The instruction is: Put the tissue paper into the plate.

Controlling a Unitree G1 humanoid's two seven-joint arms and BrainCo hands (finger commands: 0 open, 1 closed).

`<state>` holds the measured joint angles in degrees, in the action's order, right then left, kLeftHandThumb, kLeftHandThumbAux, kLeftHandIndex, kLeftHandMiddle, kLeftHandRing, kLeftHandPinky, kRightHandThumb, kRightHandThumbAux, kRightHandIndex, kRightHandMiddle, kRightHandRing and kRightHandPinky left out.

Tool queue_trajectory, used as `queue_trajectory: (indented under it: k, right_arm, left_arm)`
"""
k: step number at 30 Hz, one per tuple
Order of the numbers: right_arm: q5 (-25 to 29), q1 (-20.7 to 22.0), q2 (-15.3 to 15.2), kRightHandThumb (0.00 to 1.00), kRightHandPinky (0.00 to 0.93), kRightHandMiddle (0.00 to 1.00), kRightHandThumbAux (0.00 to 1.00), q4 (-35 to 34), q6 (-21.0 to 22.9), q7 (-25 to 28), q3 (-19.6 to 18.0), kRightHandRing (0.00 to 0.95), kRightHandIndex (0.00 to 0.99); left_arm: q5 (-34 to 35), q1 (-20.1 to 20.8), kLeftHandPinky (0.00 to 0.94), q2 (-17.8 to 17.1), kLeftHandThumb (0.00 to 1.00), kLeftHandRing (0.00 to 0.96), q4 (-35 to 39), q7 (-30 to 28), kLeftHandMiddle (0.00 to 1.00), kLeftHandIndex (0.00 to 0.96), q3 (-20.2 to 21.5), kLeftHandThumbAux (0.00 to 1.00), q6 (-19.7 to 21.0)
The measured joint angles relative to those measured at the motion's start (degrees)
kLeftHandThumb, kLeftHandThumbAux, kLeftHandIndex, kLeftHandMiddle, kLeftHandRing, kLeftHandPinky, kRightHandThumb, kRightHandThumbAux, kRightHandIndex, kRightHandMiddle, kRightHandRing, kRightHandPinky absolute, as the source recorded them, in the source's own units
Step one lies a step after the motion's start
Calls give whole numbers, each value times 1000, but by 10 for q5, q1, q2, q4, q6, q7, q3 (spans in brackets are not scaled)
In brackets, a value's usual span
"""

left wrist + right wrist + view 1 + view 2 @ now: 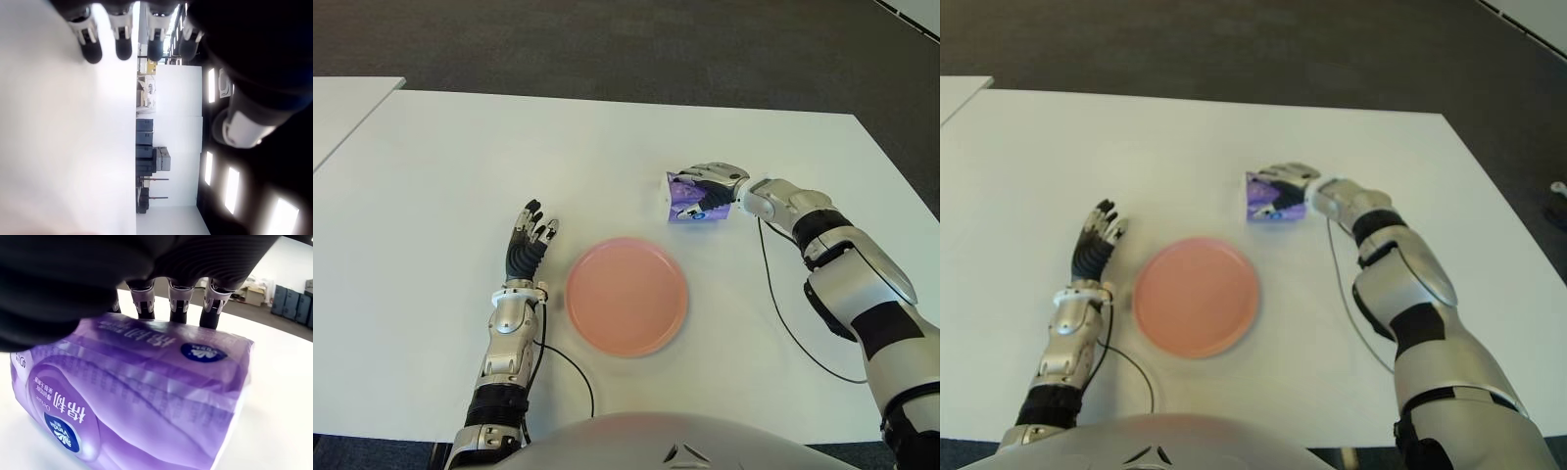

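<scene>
Purple tissue pack (688,203), half hidden by gripping right hand (709,188); left hand (529,238) spread, empty.

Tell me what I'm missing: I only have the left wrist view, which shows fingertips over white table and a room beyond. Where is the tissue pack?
Observer: The tissue pack sits on the table, beyond the pink plate and toward the robot's right.
Operator: Is anything holding it?
Observer: The right hand is on it; in the right wrist view its fingers are straight, behind the pack's top edge.
Operator: Anything in the plate yet?
Observer: No, the plate holds nothing.
Operator: And the left hand I'm looking at?
Observer: The left hand shows just left of the plate, fingers extended, holding nothing.
</scene>
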<state>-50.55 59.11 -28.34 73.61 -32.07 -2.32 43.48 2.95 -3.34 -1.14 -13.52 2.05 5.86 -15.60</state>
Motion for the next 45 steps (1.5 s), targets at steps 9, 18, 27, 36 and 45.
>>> queue_trajectory:
  k: [9, 18, 27, 36, 45]
  right_arm:
    - [1, -16, -4, 457, 0, 0, 201, 0, 5, -16, 4, 0, 0]
    - [1, -33, -3, 428, 0, 0, 186, -1, 18, -56, 7, 0, 0]
    - [-14, -81, 14, 432, 0, 0, 219, -7, 81, -214, 35, 0, 0]
    - [-18, -126, 41, 454, 0, 0, 281, 0, 143, -350, 57, 0, 0]
    - [-16, -136, 52, 448, 0, 0, 359, 2, 143, -382, 63, 0, 0]
  left_arm:
    - [5, -5, 0, 0, 0, 0, 10, 0, 0, 0, -1, 593, 4]
    - [4, -8, 0, -1, 0, 0, 19, 0, 0, 0, -1, 590, 6]
    - [4, -8, 0, -1, 0, 0, 21, 0, 0, 0, 0, 580, 8]
    - [4, -9, 0, -2, 0, 0, 23, 0, 3, 0, 1, 582, 8]
    - [0, -13, 0, -3, 0, 0, 33, 0, 4, 0, 2, 576, 17]
